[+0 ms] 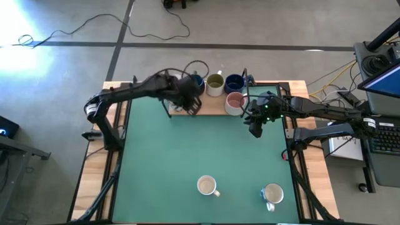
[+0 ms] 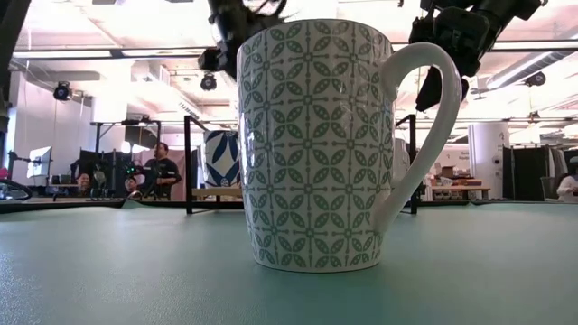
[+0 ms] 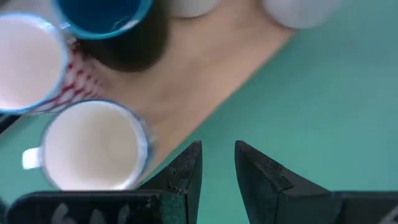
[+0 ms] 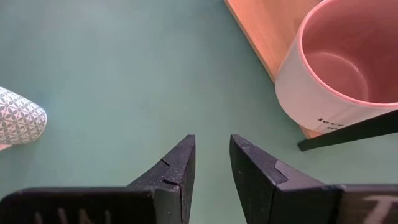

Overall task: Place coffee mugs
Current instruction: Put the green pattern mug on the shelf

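Note:
A wooden board (image 1: 212, 106) lies along the table's far edge and carries several mugs. Two are dark blue (image 1: 195, 81) (image 1: 234, 82), one is olive-green inside (image 1: 214, 83) and one pink inside (image 1: 234, 102) (image 4: 339, 68). Two white mugs (image 3: 93, 146) (image 3: 25, 62) stand at the board's left end beside a blue one (image 3: 102, 12). My left gripper (image 1: 189, 103) (image 3: 217, 163) hovers over that end, narrowly open. My right gripper (image 1: 255, 125) (image 4: 210, 155), also narrowly open, hangs over bare table just right of the pink mug. A green-patterned mug (image 2: 312, 144) (image 1: 207, 185) and another white mug (image 1: 272, 194) stand near the near edge.
The green table top (image 1: 187, 150) lies bare between the board and the two near mugs. A thin black frame (image 1: 247, 84) stands by the board's right end. Beyond the table, the low view shows people and equipment (image 2: 158, 167) in the room.

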Robot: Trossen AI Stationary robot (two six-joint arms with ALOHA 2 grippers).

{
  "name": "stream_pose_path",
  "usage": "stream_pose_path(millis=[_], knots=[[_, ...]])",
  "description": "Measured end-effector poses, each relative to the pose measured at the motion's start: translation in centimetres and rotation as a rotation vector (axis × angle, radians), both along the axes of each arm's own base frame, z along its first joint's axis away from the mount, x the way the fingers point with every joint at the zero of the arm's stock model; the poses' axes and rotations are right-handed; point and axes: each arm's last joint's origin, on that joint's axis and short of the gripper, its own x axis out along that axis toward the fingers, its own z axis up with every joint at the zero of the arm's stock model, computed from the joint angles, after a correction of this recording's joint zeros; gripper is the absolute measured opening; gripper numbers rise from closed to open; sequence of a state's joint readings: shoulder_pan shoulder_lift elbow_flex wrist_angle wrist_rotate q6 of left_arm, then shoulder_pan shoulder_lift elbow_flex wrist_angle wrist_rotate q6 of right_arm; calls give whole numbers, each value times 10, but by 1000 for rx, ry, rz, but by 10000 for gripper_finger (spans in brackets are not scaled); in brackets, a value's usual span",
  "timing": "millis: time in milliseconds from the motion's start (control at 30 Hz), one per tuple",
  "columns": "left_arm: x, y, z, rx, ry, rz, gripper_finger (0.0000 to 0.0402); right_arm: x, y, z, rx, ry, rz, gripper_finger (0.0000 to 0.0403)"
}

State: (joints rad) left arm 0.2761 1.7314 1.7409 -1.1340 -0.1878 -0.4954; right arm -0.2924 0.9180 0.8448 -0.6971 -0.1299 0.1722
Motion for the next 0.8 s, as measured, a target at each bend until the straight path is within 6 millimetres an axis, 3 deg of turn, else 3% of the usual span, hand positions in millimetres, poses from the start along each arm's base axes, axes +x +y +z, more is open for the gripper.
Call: stream_pose_path(millis=[500,800], knots=[[22,-133,2,126,-43,-476,78,0,0,0,0,0,0,89],[28,-200,-22,20,-50,-460,78,0,0,0,-1,-1,1,89]])
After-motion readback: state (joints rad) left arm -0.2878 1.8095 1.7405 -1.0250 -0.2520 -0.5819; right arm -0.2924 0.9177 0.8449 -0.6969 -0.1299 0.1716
